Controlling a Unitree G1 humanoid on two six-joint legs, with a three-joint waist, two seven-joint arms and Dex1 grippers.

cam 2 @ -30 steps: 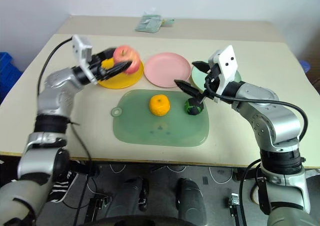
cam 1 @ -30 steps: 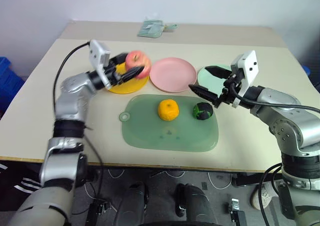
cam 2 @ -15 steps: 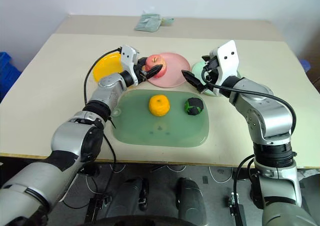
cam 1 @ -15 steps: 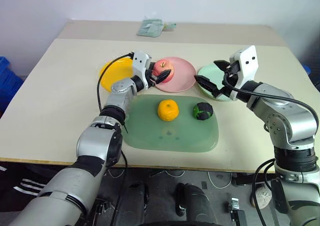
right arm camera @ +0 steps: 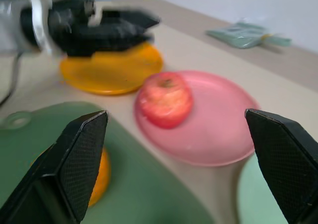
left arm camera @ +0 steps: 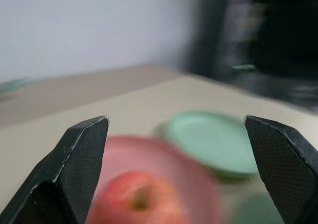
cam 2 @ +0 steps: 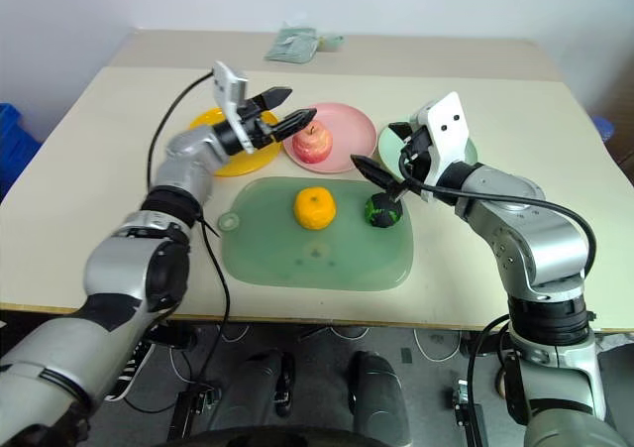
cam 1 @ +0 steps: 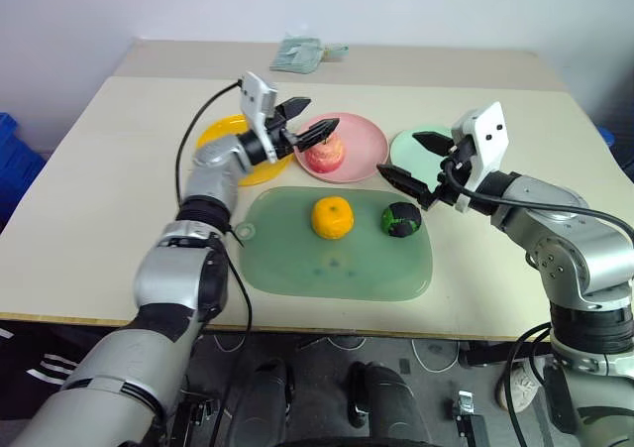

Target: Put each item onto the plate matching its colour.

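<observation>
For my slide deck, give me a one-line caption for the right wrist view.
Red-pink apple resting on the round pink plastic plate, open left tool above the yellow plate.

The left end effector (cam 1: 310,118) hangs with fingers spread just above the apple (cam 1: 325,152) on the pink plate (cam 1: 367,150), blocking approach from the left. The right end effector (cam 1: 408,162) hovers near the green fruit (cam 1: 401,219). The mandarin (cam 1: 333,217) stands unobstructed; the mat's (cam 1: 337,269) near half lies bare.
</observation>
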